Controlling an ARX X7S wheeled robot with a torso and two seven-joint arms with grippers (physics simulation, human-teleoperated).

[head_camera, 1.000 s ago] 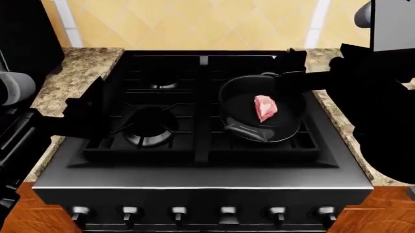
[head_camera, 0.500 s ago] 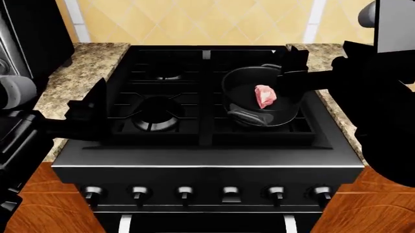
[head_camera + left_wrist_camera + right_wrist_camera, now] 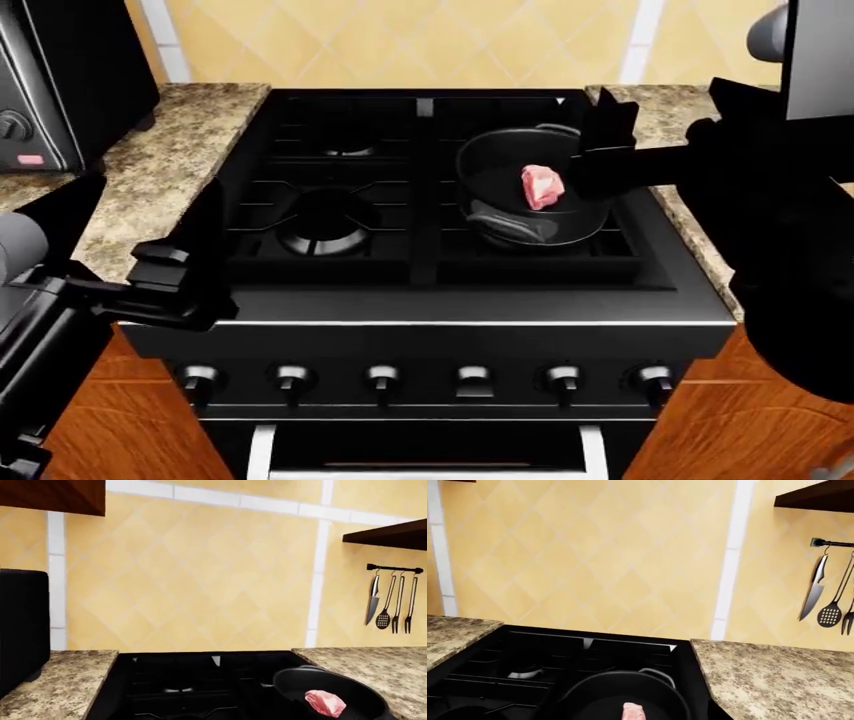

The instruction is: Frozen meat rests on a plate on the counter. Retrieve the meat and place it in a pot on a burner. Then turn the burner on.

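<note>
The frozen meat (image 3: 541, 187), a small pink chunk, lies inside the dark pot (image 3: 497, 170) on the stove's front right burner. It shows in the left wrist view as meat (image 3: 325, 703) in the pot (image 3: 293, 682), and in the right wrist view as meat (image 3: 632, 713) in the pot (image 3: 594, 692). My right gripper (image 3: 595, 140) hangs open just right of the pot's rim, holding nothing. My left gripper (image 3: 187, 250) is open over the stove's front left corner. The granite counter (image 3: 160, 165) flanks the stove. The plate is out of view.
A row of burner knobs (image 3: 384, 378) lines the stove front above the oven handle (image 3: 427, 440). A dark appliance (image 3: 54, 80) stands on the left counter. Hanging utensils (image 3: 393, 600) are on the wall at right. The front left burner (image 3: 320, 235) is bare.
The head view has drawn back, so the stove front and knobs sit higher in frame. My left gripper has dropped toward the stove's front left corner. Meat, pot and right gripper stay put.
</note>
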